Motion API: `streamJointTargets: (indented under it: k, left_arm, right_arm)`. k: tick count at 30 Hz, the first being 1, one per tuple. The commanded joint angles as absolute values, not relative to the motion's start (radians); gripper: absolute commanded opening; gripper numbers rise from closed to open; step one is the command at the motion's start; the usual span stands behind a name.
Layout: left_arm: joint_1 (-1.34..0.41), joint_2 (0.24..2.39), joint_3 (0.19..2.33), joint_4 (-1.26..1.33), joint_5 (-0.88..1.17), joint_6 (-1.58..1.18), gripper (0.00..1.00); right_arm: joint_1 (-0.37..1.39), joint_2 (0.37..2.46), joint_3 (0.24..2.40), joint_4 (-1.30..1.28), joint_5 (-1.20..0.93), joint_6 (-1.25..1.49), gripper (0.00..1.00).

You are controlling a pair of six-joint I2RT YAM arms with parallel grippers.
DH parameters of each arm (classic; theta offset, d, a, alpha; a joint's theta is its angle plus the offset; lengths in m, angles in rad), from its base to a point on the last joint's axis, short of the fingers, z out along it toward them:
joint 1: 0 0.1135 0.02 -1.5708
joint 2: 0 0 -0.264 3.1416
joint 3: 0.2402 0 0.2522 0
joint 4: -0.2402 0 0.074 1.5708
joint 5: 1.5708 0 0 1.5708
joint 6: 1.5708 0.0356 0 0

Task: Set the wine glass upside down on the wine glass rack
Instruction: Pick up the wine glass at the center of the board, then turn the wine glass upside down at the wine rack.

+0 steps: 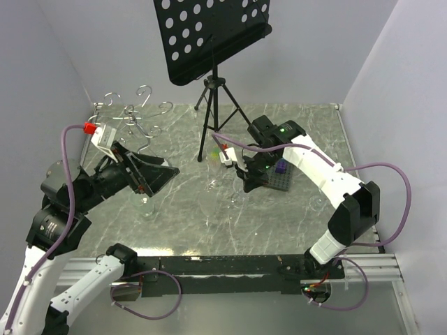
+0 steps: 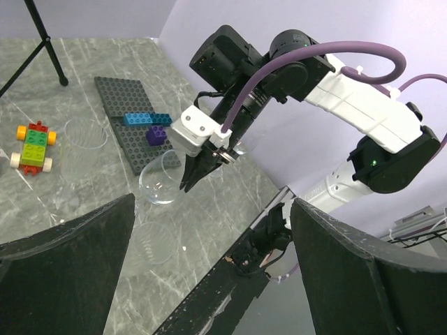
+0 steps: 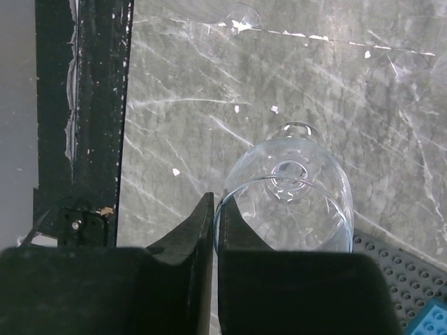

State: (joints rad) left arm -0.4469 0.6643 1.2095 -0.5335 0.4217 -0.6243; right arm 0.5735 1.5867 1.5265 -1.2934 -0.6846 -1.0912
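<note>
Right wrist view: right gripper (image 3: 215, 209) pressed together on rim of wine glass (image 3: 293, 192), thin glass wall pinched between fingers. Glass over marble table (image 3: 209, 105), just beside grey brick plate (image 3: 401, 283). Top view: wire rack (image 1: 136, 115) at far left, well apart from glass. Left gripper (image 2: 213, 206) spread wide, near rack.
</note>
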Motion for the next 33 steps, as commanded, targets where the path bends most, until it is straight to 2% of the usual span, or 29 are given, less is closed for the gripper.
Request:
streamJointTargets:
  k: [1, 11, 19, 26, 33]
  left_arm:
    - [-0.451, 0.661, 1.193, -0.471, 0.459, -0.658, 0.96]
    - [-0.451, 0.695, 1.143, -0.276, 0.629, -0.814, 0.96]
    - [-0.454, 0.802, 1.131, -0.170, 0.715, -0.922, 0.97]
    - [-0.563, 0.936, 1.199, -0.212, 0.612, -0.885, 0.97]
    - [-0.643, 0.996, 1.186, -0.213, 0.522, -0.862, 0.97]
  right_arm:
    - [0.580, 1.571, 1.591, -1.293, -0.710, -1.082, 0.00]
    - [0.545, 1.359, 1.575, -1.305, -0.822, -0.954, 0.00]
    - [0.313, 1.094, 1.560, -1.332, -1.058, -0.871, 0.00]
    - [0.131, 0.942, 1.552, -1.212, -1.147, -0.733, 0.00]
    - [0.081, 0.923, 1.528, -1.163, -1.216, -0.681, 0.00]
